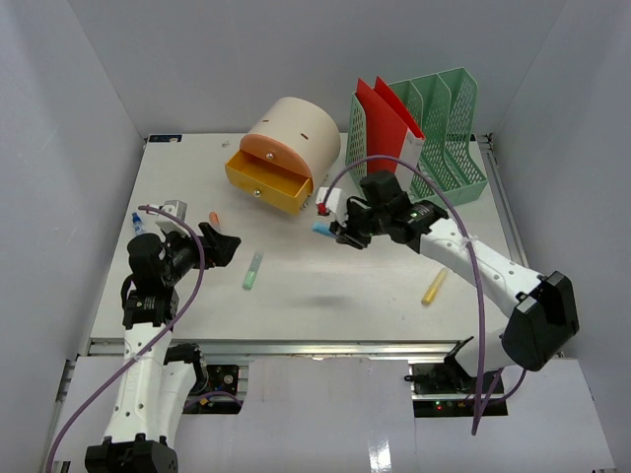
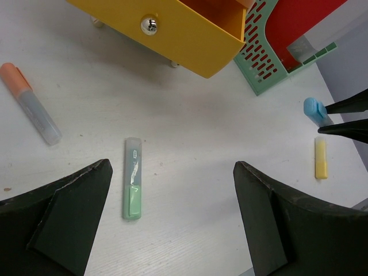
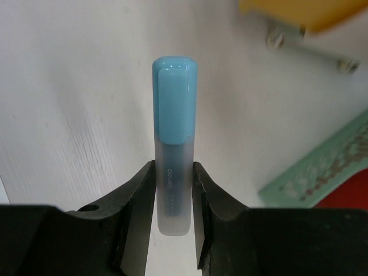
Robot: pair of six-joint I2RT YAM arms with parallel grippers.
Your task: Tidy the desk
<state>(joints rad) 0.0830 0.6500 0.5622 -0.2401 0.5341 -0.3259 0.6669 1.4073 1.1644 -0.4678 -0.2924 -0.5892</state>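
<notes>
Your right tool (image 1: pixel 327 227), centre of the overhead frame, clamps the blue highlighter (image 3: pixel 172 103); your left tool (image 2: pixel 172 167), at left, gapes empty.

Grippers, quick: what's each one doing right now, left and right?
Left gripper: open, holding nothing.
Right gripper: shut on the blue highlighter, clamped on its clear barrel.

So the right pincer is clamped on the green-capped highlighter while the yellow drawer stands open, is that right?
Not quite. The right pincer is clamped on the blue-capped translucent plastic highlighter, as the right wrist view shows; the green-capped highlighter lies on the white desk. The yellow drawer does stand open.
</notes>
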